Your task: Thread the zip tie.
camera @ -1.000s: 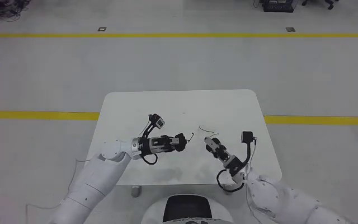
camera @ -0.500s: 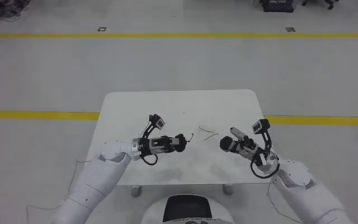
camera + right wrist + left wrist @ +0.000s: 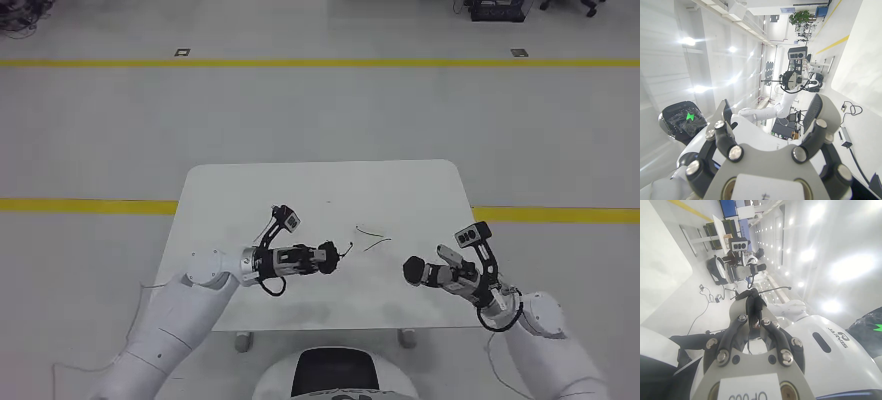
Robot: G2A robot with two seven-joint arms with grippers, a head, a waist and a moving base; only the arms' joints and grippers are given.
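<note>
My left gripper hovers over the middle of the white table, shut on a thin black zip tie. In the left wrist view the fingers pinch the tie, and its free end sticks out sideways. A second thin zip tie lies loose on the table between the two arms. My right gripper hangs near the table's front right, open and holding nothing, its pads wide apart. It faces the left gripper, whose zip tie stops well short of it.
The table's front edge runs close below both grippers. Bare tabletop stretches behind them toward the far edge. A yellow floor line passes on both sides of the table.
The right arm swung from the table's front centre out to the right and turned its gripper toward the left one. The left gripper shifted slightly right, still holding its tie.
</note>
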